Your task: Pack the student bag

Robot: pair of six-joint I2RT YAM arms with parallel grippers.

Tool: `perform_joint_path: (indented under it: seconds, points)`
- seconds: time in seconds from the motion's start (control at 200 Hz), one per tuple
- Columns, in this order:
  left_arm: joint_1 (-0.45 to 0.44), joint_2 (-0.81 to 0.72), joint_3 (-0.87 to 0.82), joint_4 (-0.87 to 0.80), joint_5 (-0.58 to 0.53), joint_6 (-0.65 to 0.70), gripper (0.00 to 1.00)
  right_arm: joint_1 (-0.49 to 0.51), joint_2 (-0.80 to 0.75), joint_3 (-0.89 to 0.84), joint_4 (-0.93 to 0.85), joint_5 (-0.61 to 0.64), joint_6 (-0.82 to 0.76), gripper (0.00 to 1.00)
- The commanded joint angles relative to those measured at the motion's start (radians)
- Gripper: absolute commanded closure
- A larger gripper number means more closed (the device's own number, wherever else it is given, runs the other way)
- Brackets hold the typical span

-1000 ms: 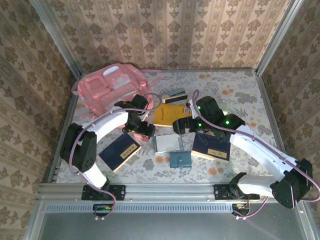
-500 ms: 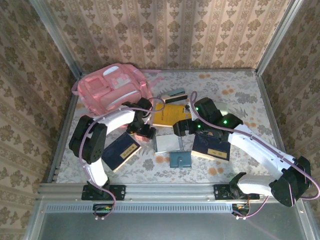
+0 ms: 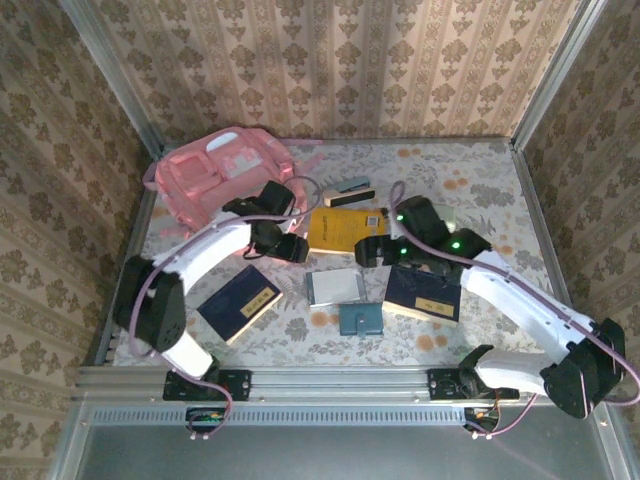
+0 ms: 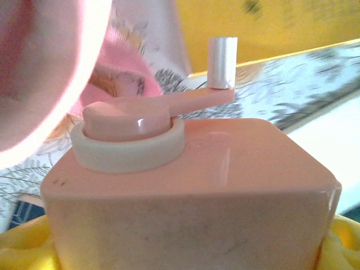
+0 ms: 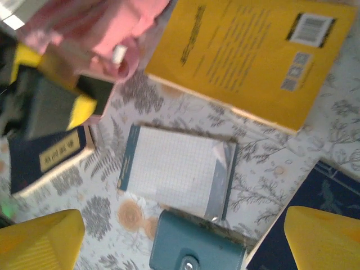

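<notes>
- left gripper (image 3: 291, 247) is clamping a small pink plastic block (image 4: 191, 185) with a cream collar, a round knob and a side crank. It's probably a desk pencil sharpener. The yellow pads (image 4: 19, 250) are sitting against both lower flanks, with no gap showing.
- the grip is sitting low on the flat sides, likely so the knob and the white-tipped crank (image 4: 222, 53) are clear of the fingers and the block isn't twisting in transit.
- student bag (image 3: 220, 170), a large soft pink fabric backpack, is lying at the far-left corner of the floral-cloth table (image 3: 480, 180), near the left gripper. Judging that the block is going to the right gripper next.
- right gripper (image 5: 181, 239) is hanging released, pads wide apart, nothing between them. It's hovering over a squared-paper notepad with a teal spine (image 5: 177, 171) and a teal snap case (image 5: 197, 253), probably waiting to take the block from the left gripper.
- a yellow softcover book (image 5: 247, 56) is lying barcode side up beyond the notepad. A navy book with a gold label (image 3: 240, 303) is lying left of the notepad and a second navy book (image 3: 425, 293) right of it. All of them are lying flat and apart, easy to reach.
- hard to make out:
  - can't tell whether the bag's zip is open.
  - the left arm is covering part of the bag's near edge.
  - the pink blur in the left wrist view is too soft to tell bag fabric from strap.
  - the block's underside is cut off, so whether it's off the table is unclear.
  - a small dark-and-white item (image 3: 350, 190) at the far side is too small to identify.
</notes>
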Motion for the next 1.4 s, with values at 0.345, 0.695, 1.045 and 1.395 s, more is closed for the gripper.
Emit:
perform_joint_path:
  seconds: [0.345,0.695,1.045,1.395]
  points:
    - [-0.186,-0.414,-0.147,0.200,-0.031,0.420,0.52,-0.072,0.022,-0.001,0.268,-0.591,0.252,0.10]
    - [-0.299,-0.549,-0.253,0.333,-0.051,0.560,0.58,0.040,0.104,0.053,0.236,-0.542,0.205,0.04]
    - [-0.357,-0.577,-0.282,0.331,-0.064,0.625,0.57,0.050,0.175,0.091,0.231,-0.585,0.113,0.01]
    - [-0.361,-0.582,-0.297,0.349,-0.059,0.627,0.56,0.085,0.199,0.081,0.271,-0.693,0.090,0.07]
